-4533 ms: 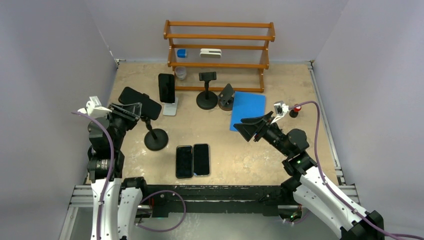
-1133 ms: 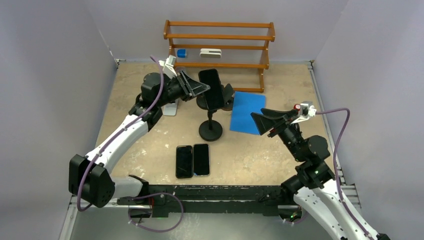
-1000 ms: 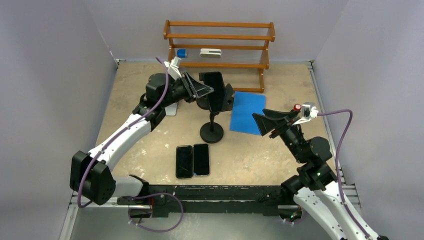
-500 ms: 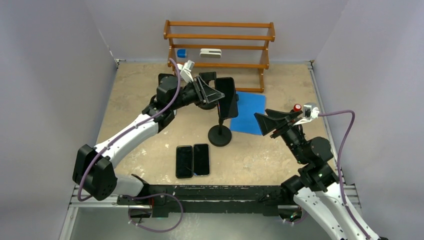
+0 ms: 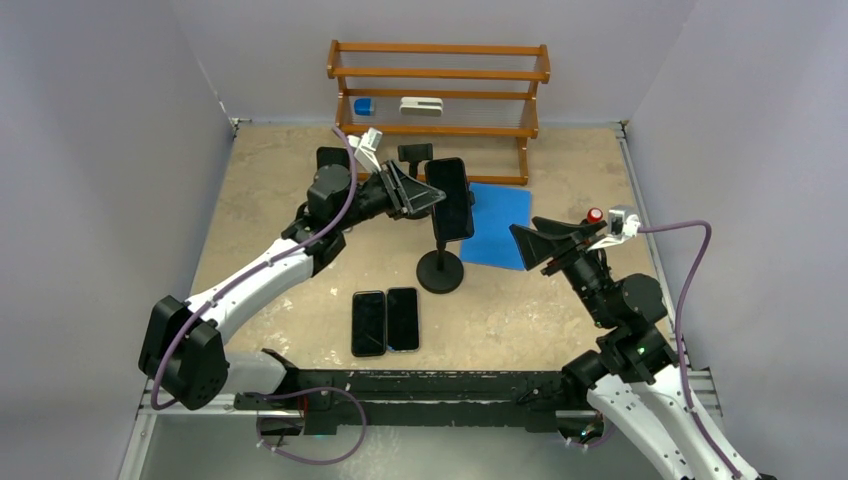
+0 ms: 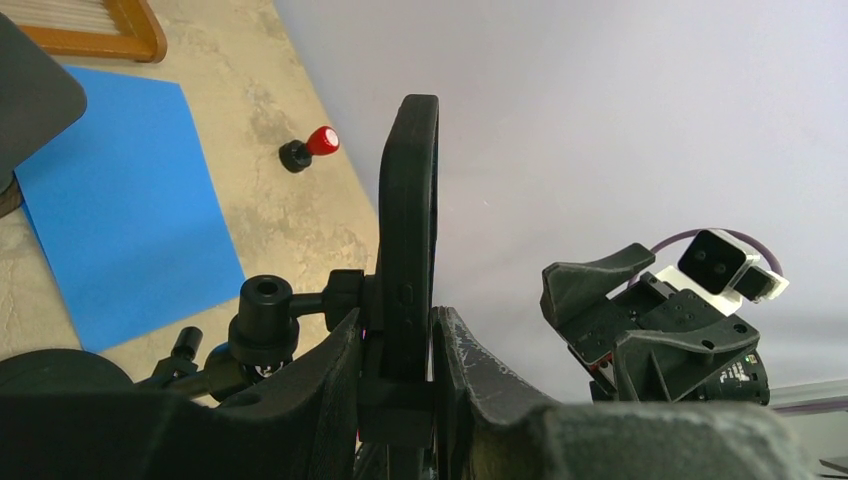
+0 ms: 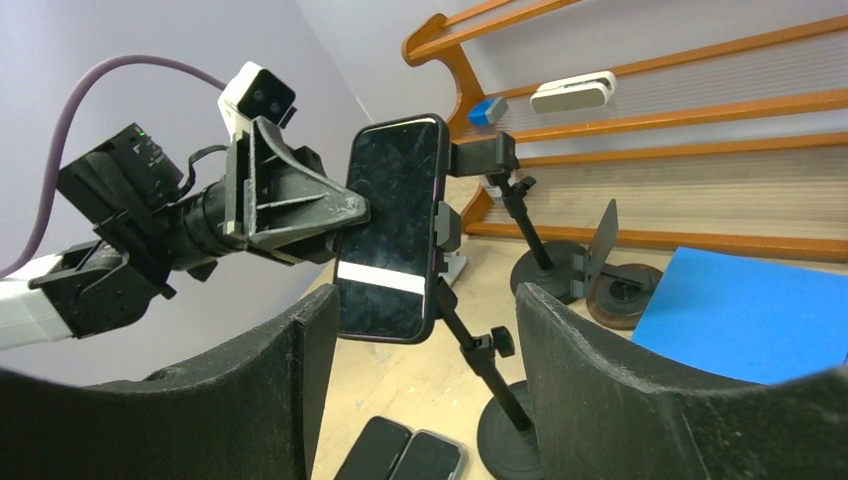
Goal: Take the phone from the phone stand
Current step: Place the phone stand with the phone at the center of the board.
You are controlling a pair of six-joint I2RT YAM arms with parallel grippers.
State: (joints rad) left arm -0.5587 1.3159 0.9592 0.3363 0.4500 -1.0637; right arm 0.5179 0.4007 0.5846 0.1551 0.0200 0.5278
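a robot lab test cell: plain grey walls [image 5: 100,150] box in a sandy worktop [image 5: 262,160], aluminium rails [image 5: 655,265] edge it, cabled arms [image 5: 250,285] are bolted at its front.

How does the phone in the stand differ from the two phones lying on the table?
The phone in the stand is upright, raised off the table; the two phones lie flat, side by side. The left gripper is shut on the phone; nothing touches the two phones. All are black, screens dark.
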